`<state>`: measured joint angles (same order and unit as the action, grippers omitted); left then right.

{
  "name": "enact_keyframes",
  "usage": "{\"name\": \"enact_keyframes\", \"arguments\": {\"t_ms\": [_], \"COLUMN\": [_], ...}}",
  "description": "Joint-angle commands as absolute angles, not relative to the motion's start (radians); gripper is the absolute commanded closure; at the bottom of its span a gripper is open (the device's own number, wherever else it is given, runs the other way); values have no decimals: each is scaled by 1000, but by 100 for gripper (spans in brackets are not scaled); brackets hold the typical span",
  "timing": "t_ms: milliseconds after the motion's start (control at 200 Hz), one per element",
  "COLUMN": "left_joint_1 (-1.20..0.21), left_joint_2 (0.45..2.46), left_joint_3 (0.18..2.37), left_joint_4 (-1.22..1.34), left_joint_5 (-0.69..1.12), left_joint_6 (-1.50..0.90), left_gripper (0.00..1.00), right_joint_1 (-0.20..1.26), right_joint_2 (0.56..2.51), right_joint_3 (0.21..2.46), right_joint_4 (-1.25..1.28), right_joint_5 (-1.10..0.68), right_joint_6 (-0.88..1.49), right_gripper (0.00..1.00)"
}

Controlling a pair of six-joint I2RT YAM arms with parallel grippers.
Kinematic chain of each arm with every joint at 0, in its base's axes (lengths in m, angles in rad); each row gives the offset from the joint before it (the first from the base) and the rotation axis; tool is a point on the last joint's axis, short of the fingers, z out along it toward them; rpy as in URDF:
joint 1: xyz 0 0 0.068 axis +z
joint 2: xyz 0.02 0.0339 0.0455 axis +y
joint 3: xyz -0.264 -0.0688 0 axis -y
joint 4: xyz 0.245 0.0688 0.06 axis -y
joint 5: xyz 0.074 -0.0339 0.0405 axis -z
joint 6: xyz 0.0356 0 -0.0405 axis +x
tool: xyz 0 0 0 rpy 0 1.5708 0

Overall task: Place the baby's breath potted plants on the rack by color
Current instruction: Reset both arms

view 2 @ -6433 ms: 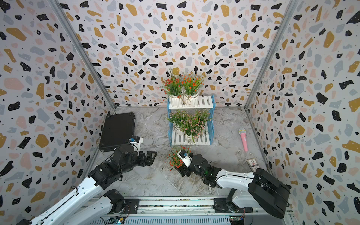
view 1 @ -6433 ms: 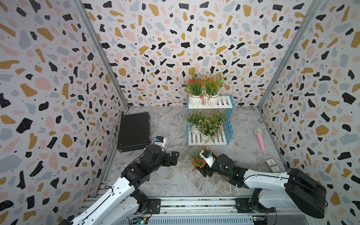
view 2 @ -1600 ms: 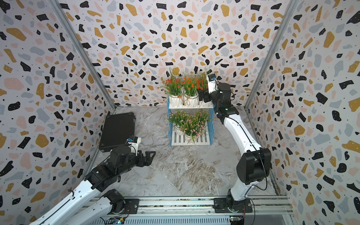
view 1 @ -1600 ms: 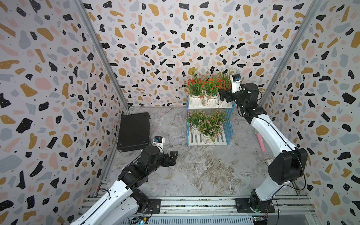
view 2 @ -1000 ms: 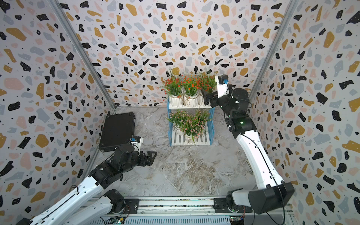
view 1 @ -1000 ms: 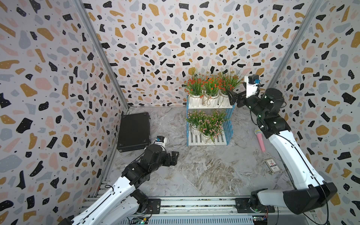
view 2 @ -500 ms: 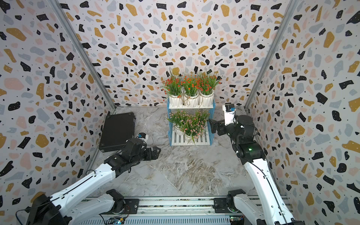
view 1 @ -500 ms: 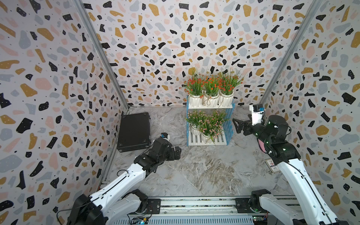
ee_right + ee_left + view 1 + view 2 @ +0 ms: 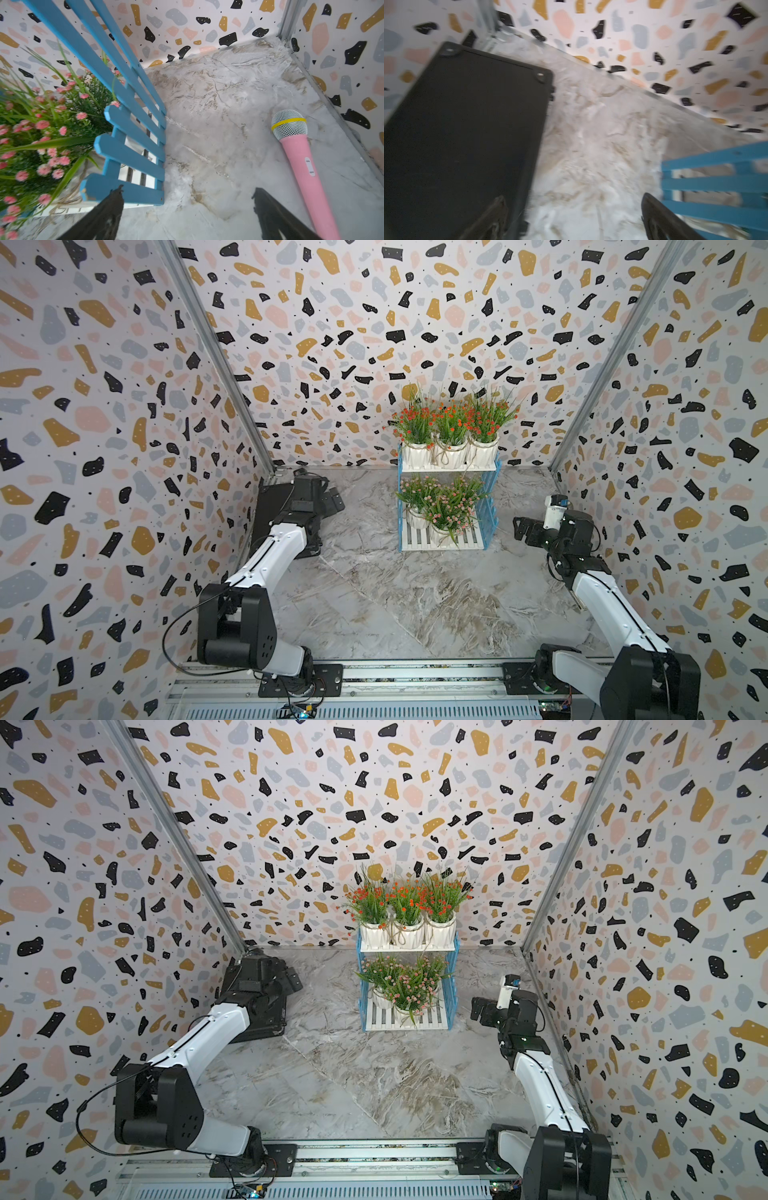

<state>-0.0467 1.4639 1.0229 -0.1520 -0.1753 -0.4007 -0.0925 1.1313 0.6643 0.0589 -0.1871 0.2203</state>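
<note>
The rack (image 9: 491,497) stands at the back middle in both top views, with white shelves and blue sides. Three red-orange baby's breath potted plants (image 9: 451,429) sit side by side on its top shelf. Pink-flowered ones (image 9: 440,506) crowd the lower shelf, their pots partly hidden by leaves. My left gripper (image 9: 333,502) hovers open over the back left floor, well left of the rack and holding nothing. My right gripper (image 9: 524,531) is open and empty, in the air, to the right of the rack. The right wrist view shows the blue side frame (image 9: 128,124) and pink flowers (image 9: 41,135) close by.
A black flat case (image 9: 270,510) lies along the left wall, under my left arm; in the left wrist view the case (image 9: 467,124) sits beside the gripper. A pink toy microphone (image 9: 301,160) lies on the floor near the right wall. Patterned walls close three sides.
My right gripper has drawn back from the top shelf, down and to the right, leaving the third red-orange plant there. My left arm has swung toward the back, over the black case.
</note>
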Motion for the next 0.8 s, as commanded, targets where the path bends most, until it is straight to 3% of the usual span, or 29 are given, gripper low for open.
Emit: {"name": "enact_keyframes", "arguments": {"t_ms": [0,255,380,536,636,796], "left_joint_1": [-10,-6,-6,-21,-35,-46], "left_joint_2": [1421,1435,1417,1448,1421,1444], "left_joint_3": [879,568,529,269,328,317], "left_joint_4": [-27,403,464,990,822,877], "left_joint_5": [-238,-178,-106,-125,-144,-171], "left_joint_6": [-187,-32,-37,-33,-31,-19], "left_gripper": [1,1,1,1,1,1], "right_joint_1": [-96,-98,-99,-98,-98,-98], "right_joint_2": [1170,1306,1335,1381,1393,1451], "right_joint_3": [625,551,497,470,393,341], "right_joint_4": [206,388,511,572,713,849], "right_joint_5": [-105,-43,-43,-75,-66,-80], "right_joint_6": [195,109,98,87,92,87], "right_gripper": [0,0,0,0,0,0]}}
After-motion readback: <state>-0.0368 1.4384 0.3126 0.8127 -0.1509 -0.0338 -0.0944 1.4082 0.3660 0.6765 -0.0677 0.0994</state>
